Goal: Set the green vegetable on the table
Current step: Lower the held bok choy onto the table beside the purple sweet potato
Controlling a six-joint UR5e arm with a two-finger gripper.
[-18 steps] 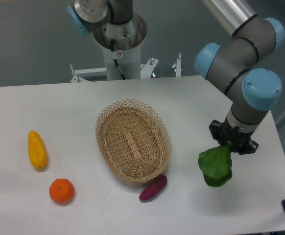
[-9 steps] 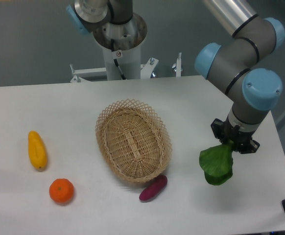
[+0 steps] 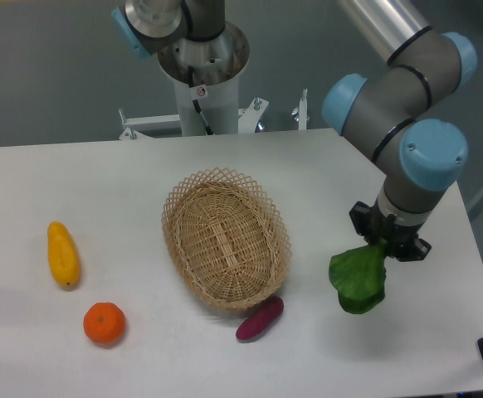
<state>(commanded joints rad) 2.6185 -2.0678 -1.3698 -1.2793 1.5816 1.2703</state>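
The green vegetable [image 3: 358,280] is a broad dark green leafy toy hanging from my gripper [image 3: 386,243] at the right side of the white table [image 3: 125,182]. The gripper is shut on its upper stalk end, which the fingers hide. The leafy end hangs down close over the table, to the right of the wicker basket [image 3: 225,238]; I cannot tell whether it touches the surface.
A purple eggplant piece [image 3: 260,318] lies just in front of the basket. A yellow oblong fruit [image 3: 62,253] and an orange [image 3: 104,322] lie at the left. The table's right edge is near the gripper. The robot base [image 3: 200,75] stands behind the table.
The gripper with the green vegetable has shifted slightly left, toward the basket. Nothing else moved.
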